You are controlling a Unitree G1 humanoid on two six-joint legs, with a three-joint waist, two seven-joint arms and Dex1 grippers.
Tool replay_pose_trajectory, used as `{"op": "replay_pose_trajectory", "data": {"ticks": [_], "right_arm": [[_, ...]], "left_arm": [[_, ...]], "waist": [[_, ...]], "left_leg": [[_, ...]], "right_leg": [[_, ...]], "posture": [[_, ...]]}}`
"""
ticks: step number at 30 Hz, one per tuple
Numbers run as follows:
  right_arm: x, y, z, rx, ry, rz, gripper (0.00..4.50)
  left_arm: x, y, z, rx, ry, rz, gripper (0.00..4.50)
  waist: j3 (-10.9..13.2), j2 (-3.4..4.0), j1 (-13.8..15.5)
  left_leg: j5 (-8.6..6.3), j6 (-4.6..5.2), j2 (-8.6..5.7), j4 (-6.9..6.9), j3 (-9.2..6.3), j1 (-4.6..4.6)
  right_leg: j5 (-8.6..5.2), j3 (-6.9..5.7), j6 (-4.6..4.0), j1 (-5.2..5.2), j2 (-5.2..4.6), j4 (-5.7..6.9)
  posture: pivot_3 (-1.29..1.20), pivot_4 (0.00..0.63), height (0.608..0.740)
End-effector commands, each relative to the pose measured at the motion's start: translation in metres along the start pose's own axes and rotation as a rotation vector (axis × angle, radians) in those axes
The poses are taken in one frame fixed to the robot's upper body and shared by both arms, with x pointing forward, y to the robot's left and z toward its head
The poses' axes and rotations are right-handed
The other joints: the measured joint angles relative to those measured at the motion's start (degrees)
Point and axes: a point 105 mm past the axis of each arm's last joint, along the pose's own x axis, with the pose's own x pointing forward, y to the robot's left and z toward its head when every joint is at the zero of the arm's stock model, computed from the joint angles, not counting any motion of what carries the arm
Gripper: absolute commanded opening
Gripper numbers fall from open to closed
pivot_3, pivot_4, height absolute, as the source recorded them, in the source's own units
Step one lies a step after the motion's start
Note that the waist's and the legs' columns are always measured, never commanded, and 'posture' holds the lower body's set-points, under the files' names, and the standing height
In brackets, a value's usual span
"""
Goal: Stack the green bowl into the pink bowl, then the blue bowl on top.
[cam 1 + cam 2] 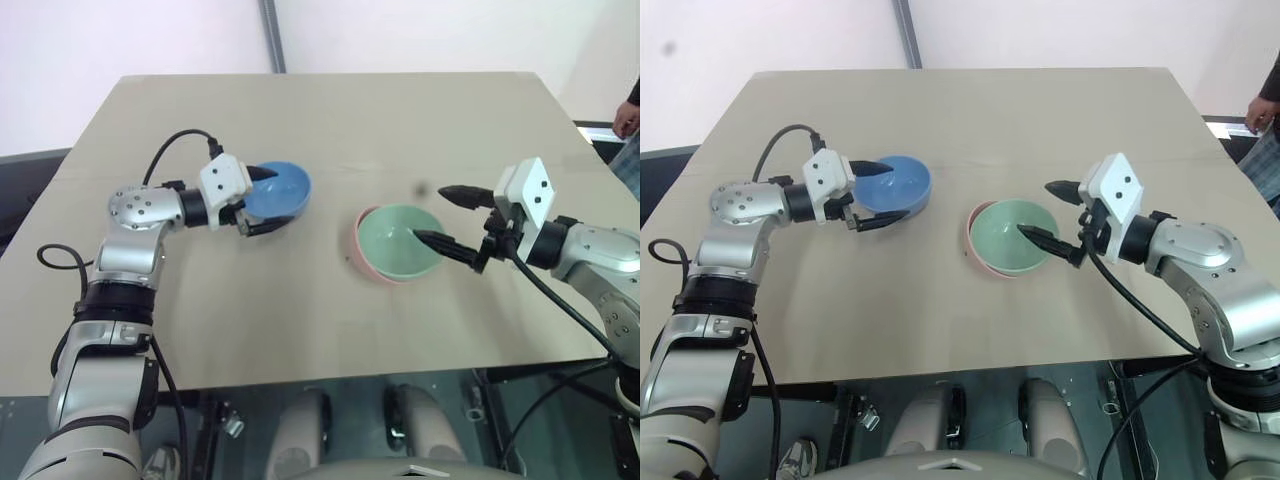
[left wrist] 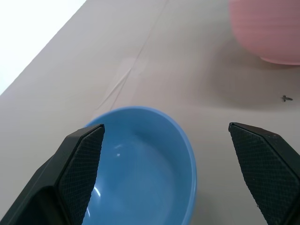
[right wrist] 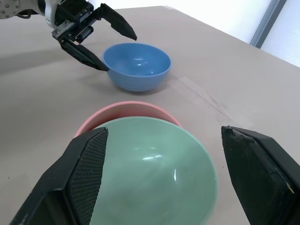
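The green bowl [image 1: 398, 242] sits nested in the pink bowl [image 1: 362, 258], right of the table's middle, with only the pink rim showing on its left. The blue bowl [image 1: 280, 190] stands alone to their left. My left gripper [image 1: 277, 198] is open at the blue bowl's left side, its fingers spread around that edge and not closed on it. My right gripper [image 1: 428, 213] is open just right of the green bowl, its lower finger reaching over the rim. The right wrist view shows the green bowl [image 3: 154, 173] close up, with the blue bowl [image 3: 137, 63] and left gripper [image 3: 121, 54] beyond.
The tan table [image 1: 330, 110] reaches far back, and its front edge runs well below the bowls. A small dark speck [image 1: 422, 188] lies just left of the pink bowl. A person [image 1: 628, 130] stands at the far right edge. A grey post [image 1: 270, 35] rises behind the table.
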Motion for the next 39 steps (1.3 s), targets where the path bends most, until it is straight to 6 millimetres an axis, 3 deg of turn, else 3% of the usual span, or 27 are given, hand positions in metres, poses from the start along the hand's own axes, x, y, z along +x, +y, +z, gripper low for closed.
{"op": "replay_pose_trajectory", "data": {"ticks": [1, 4, 9, 12, 16, 21, 25, 30, 35, 39], "right_arm": [[0.002, -0.007, -0.015, 0.024, -0.028, -0.042, 4.19], [0.012, -0.002, -0.023, 0.007, -0.04, -0.021, 4.19], [0.047, 0.009, 0.007, 0.001, -0.167, 0.028, 4.19], [0.071, 0.022, 0.014, 0.006, -0.196, 0.069, 4.19], [0.1, 0.039, -0.003, -0.011, -0.142, 0.112, 4.19], [0.121, 0.037, -0.025, 0.002, -0.086, 0.086, 4.19], [0.123, 0.033, -0.033, -0.009, -0.07, 0.08, 4.19], [0.118, 0.033, -0.017, -0.046, -0.117, 0.104, 4.19], [0.106, 0.041, 0.019, -0.041, -0.212, 0.171, 4.19], [0.091, 0.033, 0.05, -0.013, -0.285, 0.165, 4.19]], "left_arm": [[-0.004, 0.003, 0.013, 0.019, -0.052, 0.021, 4.5], [-0.009, 0.004, 0.013, 0.013, -0.052, 0.034, 4.5], [-0.016, 0.003, 0.013, -0.009, -0.048, 0.057, 4.5], [-0.017, 0.001, 0.013, -0.017, -0.05, 0.063, 4.5], [-0.018, 0.0, 0.013, -0.03, -0.052, 0.074, 4.5], [-0.019, -0.003, 0.014, -0.041, -0.054, 0.083, 4.5], [-0.021, -0.004, 0.014, -0.049, -0.053, 0.091, 4.5], [-0.022, -0.005, 0.014, -0.063, -0.058, 0.104, 4.5], [-0.02, -0.006, 0.014, -0.081, -0.07, 0.113, 4.5], [-0.017, -0.003, 0.012, -0.086, -0.07, 0.133, 4.5]], "waist": [[0.0, -0.01, 0.0], [0.0, -0.01, 0.0], [0.0, 0.01, -0.4], [0.0, -0.01, -0.2], [0.0, -0.02, 0.1], [0.0, -0.02, 0.0], [0.0, -0.02, 0.0], [0.0, -0.02, 0.0], [0.0, -0.01, 0.0], [0.0, -0.01, 0.0]], "left_leg": [[0.0, 0.0, 0.0, 0.0, 0.03, 0.0], [0.0, 0.0, -0.03, 0.03, 0.06, -0.01], [0.0, 0.0, 0.07, 0.02, 0.0, 0.05], [0.0, 0.0, 0.11, 0.02, 0.01, 0.07], [0.0, 0.0, 0.09, 0.01, 0.02, 0.01], [0.0, 0.0, -0.04, 0.02, 0.04, -0.03], [0.0, 0.0, -0.02, 0.02, 0.03, -0.02], [0.0, 0.0, 0.01, 0.02, 0.02, 0.0], [0.0, 0.0, 0.01, 0.01, -0.03, 0.0], [0.0, 0.0, 0.03, -0.01, -0.07, 0.0]], "right_leg": [[0.0, 0.02, 0.01, 0.0, -0.01, -0.01], [0.01, 0.11, 0.02, -0.02, -0.05, -0.01], [0.01, 0.16, 0.02, -0.07, 0.08, 0.07], [0.01, 0.09, 0.0, -0.06, 0.15, 0.1], [0.04, 0.03, -0.06, -0.04, 0.1, 0.05], [0.14, 0.11, -0.18, -0.05, -0.1, -0.02], [0.13, 0.02, -0.18, -0.03, -0.08, 0.01], [0.11, 0.01, -0.17, -0.03, -0.05, 0.04], [0.12, 0.03, -0.18, -0.04, -0.05, 0.03], [0.13, 0.03, -0.2, -0.05, -0.05, 0.03]], "posture": [[0.0, 0.15, 0.74], [0.0, 0.15, 0.74], [0.0, 0.15, 0.74], [0.0, 0.15, 0.74], [0.0, 0.15, 0.74], [0.0, 0.15, 0.74], [0.0, 0.15, 0.74], [0.0, 0.15, 0.74], [0.0, 0.15, 0.74], [0.0, 0.15, 0.74]]}}
